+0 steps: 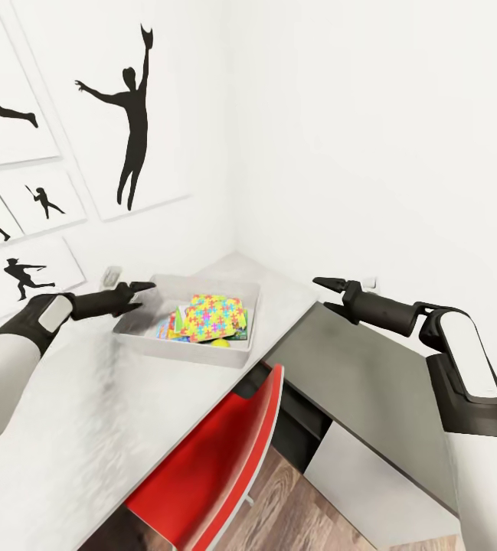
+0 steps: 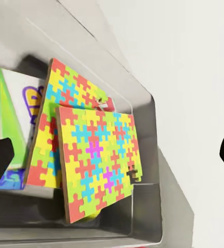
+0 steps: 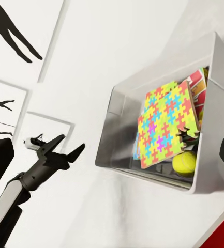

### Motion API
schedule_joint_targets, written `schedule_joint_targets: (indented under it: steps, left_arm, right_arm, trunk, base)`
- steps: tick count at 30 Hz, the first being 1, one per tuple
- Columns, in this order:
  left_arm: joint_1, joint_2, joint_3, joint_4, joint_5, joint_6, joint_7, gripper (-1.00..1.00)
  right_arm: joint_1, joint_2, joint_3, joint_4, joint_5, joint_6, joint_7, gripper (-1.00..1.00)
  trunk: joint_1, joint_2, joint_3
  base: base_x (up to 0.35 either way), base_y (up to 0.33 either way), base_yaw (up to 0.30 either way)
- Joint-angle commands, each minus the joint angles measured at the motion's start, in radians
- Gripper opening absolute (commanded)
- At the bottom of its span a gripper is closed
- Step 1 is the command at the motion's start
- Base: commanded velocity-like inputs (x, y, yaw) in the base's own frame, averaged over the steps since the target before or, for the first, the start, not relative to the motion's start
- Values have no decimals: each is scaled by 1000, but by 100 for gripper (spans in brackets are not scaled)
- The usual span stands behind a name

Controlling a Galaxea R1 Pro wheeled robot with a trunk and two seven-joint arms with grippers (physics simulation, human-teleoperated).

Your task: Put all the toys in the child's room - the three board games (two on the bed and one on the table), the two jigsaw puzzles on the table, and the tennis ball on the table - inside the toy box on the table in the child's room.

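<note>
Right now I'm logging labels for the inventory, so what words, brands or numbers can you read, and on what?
None can be read.
Green-and-white game box in the toy box: purple lettering, partly hidden by the jigsaw puzzles, illegible.
Red-edged box behind the puzzles: print too small to read.
Wall prints: black silhouettes, no text.
Left gripper, right gripper: no markings.
</note>
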State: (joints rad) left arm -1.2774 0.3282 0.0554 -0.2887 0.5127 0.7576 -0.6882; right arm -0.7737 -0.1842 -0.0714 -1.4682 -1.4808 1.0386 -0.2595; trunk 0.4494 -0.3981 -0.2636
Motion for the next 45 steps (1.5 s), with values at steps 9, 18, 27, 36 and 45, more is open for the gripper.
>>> schedule_joint_targets:
  steps: [9, 18, 27, 36, 45]
  left_arm:
    - [5, 80, -9, -47, -16, 57, -322, 100]
    - [18, 148, -12, -65, -14, 61, -372, 100]
    - [36, 184, -13, -68, -18, 59, -470, 100]
    - [77, 254, -15, -70, -62, 49, -634, 100]
    - [185, 302, -16, -70, -66, -18, -800, 100]
  right_arm:
    - [10, 0, -1, -1, -9, 3, -10, 100]
    - [35, -5, -3, -3, -9, 5, -6, 100]
    - [84, -14, -8, -42, -10, 6, -4, 100]
    - [178, -21, -36, -96, -8, 9, 3, 100]
    - [327, -54, -143, -112, -6, 9, 155, 100]
  trunk:
    - [1, -2, 10]
    - [1, -2, 24]
    - [1, -2, 38]
    - [1, -2, 52]
    - [1, -2, 66]
  base:
    - [0, 0, -46]
    - [-114, 0, -63]
    - [-108, 0, -17]
    - [-137, 0, -1]
    - [-12, 0, -86]
